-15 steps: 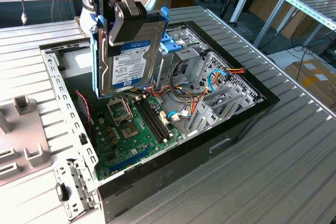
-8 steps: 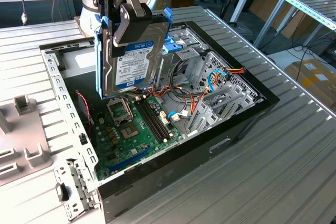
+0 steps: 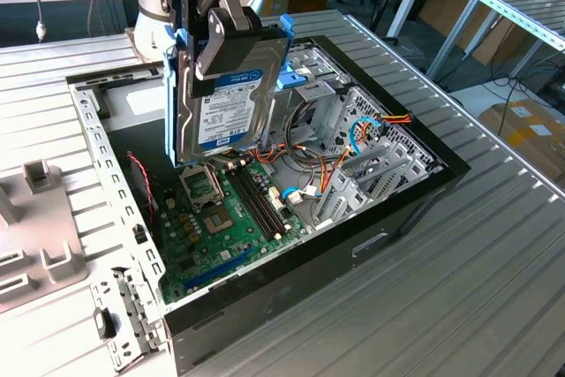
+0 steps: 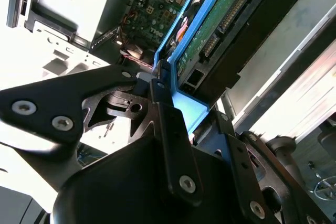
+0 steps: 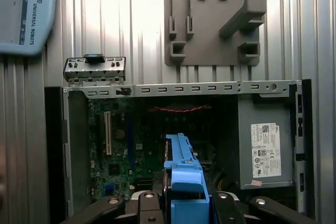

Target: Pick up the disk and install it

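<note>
The claw's black body sits closest in both wrist views, and its fingers point(image 4: 160, 103) are clamped on the blue-railed end of the disk point(image 4: 223, 19), whose green circuit side faces the second wrist view. In the exterior view the arm comes straight down from above, with the claw point(image 3: 225, 50) pointing down at the bench point(image 3: 459, 289). It grips the upper end of the disk point(image 3: 221, 103), and one black finger lies across the top of the labelled face.

The disk hangs upright on its short end, slightly tilted. Its white-and-blue label faces the exterior camera and a blue rail runs along each long side. It is inside the outline of the open computer case point(image 3: 291, 280), above the green motherboard point(image 3: 221, 227) near the processor socket. I cannot tell whether its lower edge touches anything.

Toward the exterior view's right, the metal drive bay point(image 3: 371, 161) stands apart from the disk, with coloured cables point(image 3: 371, 125) running over it. The first wrist view looks down past the disk's blue rail point(image 5: 181, 166) into the case. There, the grey power supply point(image 5: 265, 140) with its white sticker sits in one corner. A grey fixture plate point(image 5: 215, 30) lies on the bench beyond the case.
</note>
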Controlling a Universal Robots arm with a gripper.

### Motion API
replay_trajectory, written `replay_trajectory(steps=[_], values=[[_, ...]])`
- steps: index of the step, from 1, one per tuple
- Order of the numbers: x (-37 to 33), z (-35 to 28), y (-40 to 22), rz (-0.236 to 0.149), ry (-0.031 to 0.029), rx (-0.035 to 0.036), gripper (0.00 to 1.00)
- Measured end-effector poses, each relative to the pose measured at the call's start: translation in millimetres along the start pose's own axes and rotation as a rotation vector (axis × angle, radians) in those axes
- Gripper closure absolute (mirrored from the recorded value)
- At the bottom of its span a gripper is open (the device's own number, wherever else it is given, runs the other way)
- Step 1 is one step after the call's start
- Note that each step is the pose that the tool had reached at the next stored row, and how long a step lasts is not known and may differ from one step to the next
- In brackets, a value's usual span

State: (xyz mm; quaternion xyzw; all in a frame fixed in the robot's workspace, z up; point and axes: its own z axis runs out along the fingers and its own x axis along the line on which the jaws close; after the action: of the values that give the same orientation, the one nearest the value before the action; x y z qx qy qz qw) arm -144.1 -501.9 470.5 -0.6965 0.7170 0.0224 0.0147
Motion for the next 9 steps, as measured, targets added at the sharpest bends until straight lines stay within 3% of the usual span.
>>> replay_trajectory(steps=[9], values=[[3.2,0.2,-4.1,0.0,0.0,0.0,0.63]])
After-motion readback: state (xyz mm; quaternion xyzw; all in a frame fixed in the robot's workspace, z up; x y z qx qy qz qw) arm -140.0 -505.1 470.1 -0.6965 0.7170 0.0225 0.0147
